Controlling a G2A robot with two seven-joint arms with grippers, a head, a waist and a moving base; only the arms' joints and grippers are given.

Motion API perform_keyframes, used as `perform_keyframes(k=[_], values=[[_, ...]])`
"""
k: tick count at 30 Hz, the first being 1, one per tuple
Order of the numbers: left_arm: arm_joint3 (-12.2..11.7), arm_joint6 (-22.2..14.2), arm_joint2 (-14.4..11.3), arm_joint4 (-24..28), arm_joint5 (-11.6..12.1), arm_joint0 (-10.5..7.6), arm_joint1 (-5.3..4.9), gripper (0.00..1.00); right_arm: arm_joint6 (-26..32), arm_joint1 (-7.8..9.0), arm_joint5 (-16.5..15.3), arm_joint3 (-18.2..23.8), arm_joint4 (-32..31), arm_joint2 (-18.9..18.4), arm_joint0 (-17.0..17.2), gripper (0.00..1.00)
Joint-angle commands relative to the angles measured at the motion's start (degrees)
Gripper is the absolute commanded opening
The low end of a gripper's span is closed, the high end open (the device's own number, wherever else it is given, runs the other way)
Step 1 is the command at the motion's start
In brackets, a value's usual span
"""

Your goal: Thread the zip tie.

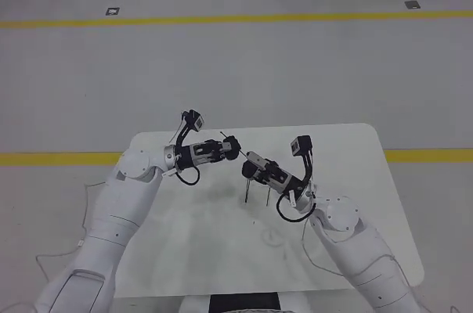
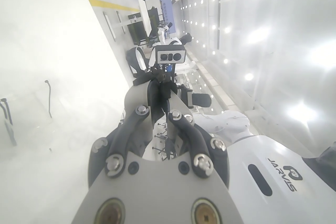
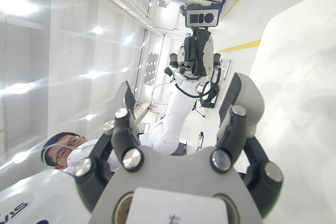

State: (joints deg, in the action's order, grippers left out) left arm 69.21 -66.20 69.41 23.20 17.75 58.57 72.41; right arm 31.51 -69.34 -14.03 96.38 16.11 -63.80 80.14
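**Q:** Top view?
**A:** My left pincer (image 1: 230, 146) is clamped on a black zip tie (image 1: 223, 134), held above the table (image 1: 354, 156). The strap pokes out straight, with no loop. My right pincer (image 1: 250, 163) hangs just beside it, tip to tip. Three spare ties (image 1: 247, 192) lie on the table below.

**Q:** Left wrist?
**A:** The left pincer (image 2: 160, 93) has its fingers pressed together on the dark strap. One of the spare ties (image 2: 48, 99) lies on the table, well apart.

**Q:** Right wrist?
**A:** The right pincer (image 3: 181, 86) is spread wide with nothing in it. The left pincer (image 3: 195, 62) faces it.

**Q:** Progress?
**A:** Early, I judge. The pickup is done. The tail has yet to be fed through the head.
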Motion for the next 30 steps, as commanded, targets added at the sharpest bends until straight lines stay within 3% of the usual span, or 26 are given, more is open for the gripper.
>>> perform_keyframes(k=[1, 30], values=[[-0.22, -0.06, -0.2, -0.07, 0.12, -0.24, -0.13, 0.0, -0.05, -0.1, 0.21, -0.24, -0.06, 0.41, -0.34, 0.36], [1.02, -1.92, -2.29, 1.86, -0.12, 0.01, -2.33, 0.0, -2.36, -0.74, 1.37, -0.83, -2.17, 2.26, -0.61, 0.16]])
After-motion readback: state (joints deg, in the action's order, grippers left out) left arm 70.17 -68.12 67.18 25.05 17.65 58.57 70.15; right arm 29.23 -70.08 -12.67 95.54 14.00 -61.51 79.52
